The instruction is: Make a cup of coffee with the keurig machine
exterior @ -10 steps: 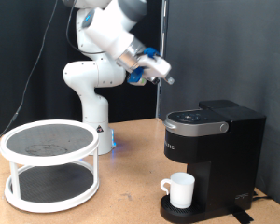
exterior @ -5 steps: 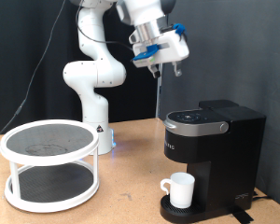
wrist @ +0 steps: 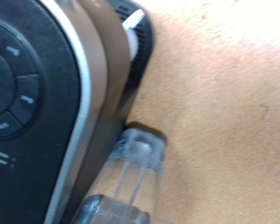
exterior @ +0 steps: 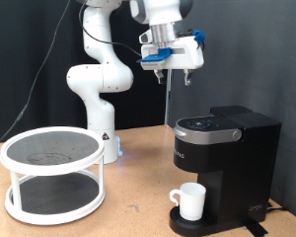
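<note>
Gripper [exterior: 175, 79] hangs high above your keurig machine [exterior: 225, 158], apparently empty and parted; cup [exterior: 191, 200] sits on the drip base.

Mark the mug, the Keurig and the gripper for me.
white mug [exterior: 192, 200], exterior view, on its front wall.
keurig machine [exterior: 212, 148], exterior view, on its black front face.
gripper [exterior: 174, 81], exterior view, midway between the fingertips, high above the machine.

Keurig machine [wrist: 47, 103] filled the frame beside one blurred translucent fingertip [wrist: 133, 173], tan counter [wrist: 224, 112] lay beyond
</note>
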Controlling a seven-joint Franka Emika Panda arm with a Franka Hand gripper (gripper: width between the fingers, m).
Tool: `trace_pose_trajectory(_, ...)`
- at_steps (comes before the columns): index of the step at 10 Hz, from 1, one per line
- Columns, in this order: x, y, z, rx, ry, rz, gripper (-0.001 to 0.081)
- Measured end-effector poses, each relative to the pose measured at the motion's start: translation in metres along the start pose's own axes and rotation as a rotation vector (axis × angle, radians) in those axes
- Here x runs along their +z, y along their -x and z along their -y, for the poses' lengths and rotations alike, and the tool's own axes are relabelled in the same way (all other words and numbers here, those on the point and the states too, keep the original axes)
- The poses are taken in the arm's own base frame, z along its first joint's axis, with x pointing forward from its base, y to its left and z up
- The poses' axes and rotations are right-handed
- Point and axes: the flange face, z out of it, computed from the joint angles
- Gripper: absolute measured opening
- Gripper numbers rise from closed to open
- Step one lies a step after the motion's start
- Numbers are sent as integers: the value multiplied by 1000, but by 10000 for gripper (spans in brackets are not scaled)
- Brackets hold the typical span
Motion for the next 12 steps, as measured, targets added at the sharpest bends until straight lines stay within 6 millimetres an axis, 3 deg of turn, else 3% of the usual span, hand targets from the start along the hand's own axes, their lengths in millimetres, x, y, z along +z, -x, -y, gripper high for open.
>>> trace_pose_trajectory(2, -3, 16, 8, 19, 73, -61, 734)
trace_pose_trajectory(6, 1, 33, 52, 51, 202, -81, 734)
trace_pose_trajectory(12, -8, 54, 109, 111, 137, -92, 734)
